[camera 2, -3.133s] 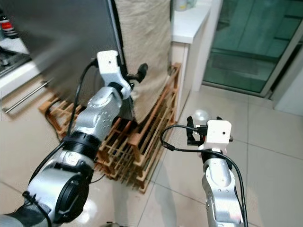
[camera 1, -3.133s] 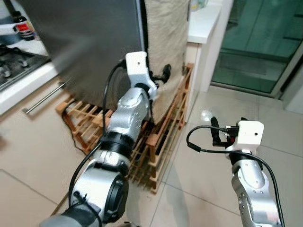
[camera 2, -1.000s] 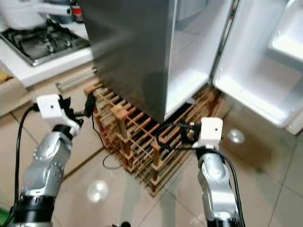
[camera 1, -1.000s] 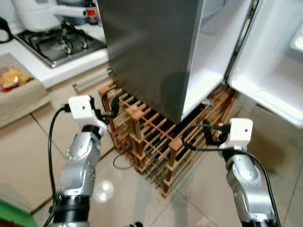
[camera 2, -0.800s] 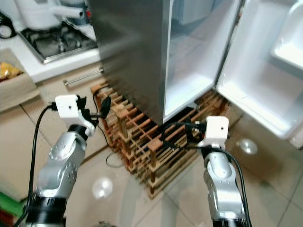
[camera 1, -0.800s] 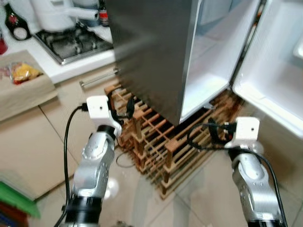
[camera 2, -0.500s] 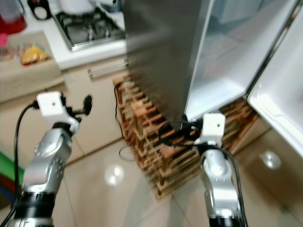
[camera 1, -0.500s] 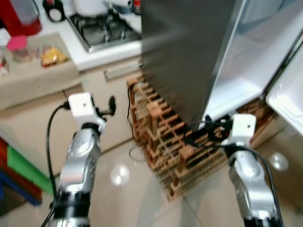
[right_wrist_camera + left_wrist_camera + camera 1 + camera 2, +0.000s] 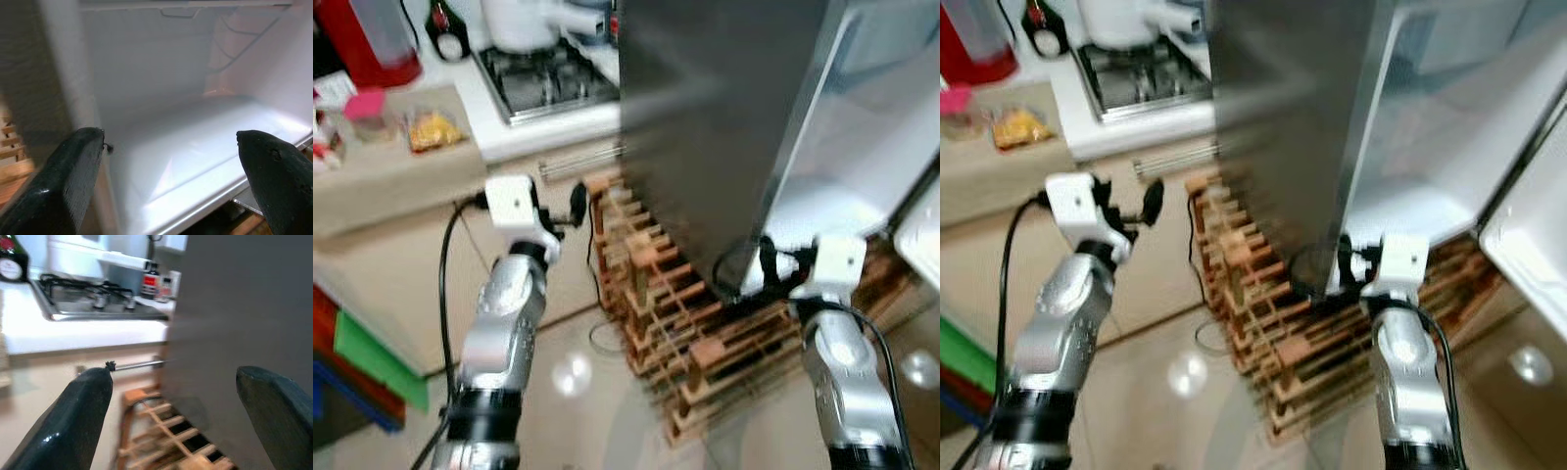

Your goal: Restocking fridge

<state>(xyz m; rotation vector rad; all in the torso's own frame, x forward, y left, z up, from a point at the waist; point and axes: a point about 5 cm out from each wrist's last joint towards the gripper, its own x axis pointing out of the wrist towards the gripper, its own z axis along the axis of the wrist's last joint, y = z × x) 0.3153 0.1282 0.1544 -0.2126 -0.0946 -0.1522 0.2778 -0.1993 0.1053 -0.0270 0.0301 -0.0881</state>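
My left claw [image 9: 576, 199] and right claw [image 9: 1344, 257] both gaped apart, empty, beside the open fridge [image 9: 724, 117]. The snacks [image 9: 433, 128] sat on the worktop [image 9: 401, 171]; swinging round, I risked clipping the wooden rack [image 9: 675, 313].

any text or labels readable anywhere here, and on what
None can be read.
Dark bottle on the counter: round white label, print too blurred.
Small bottle behind the stove: red label, too small to read.
Yellow packet on the counter: no legible print.
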